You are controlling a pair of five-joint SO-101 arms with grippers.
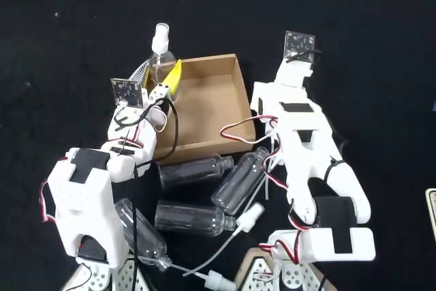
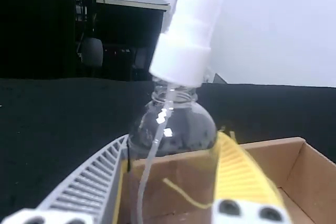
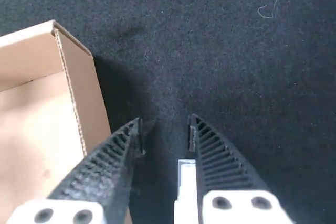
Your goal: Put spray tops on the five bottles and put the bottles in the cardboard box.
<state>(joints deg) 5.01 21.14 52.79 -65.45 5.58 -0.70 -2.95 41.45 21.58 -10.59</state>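
Four bottles [image 1: 194,170] lie on the desk [image 1: 381,66] at the box's [image 1: 211,142] 6 o'clock, awaiting tops. Left hand [image 1: 159,69] grips the capped bottle [image 2: 173,129] upright at the box's 10 o'clock corner, inside or outside the rim unclear, likely for lowering in. Right hand [image 3: 164,124], narrowly parted and empty, hangs at 2 o'clock.

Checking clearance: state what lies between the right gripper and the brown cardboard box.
Right wrist view: only bare black tabletop between the right gripper and the brown cardboard box.

Black tabletop [image 1: 381,46] — pale flat object [image 1: 431,210], perhaps tray, at its edge; white wall [image 2: 273,24] behind.
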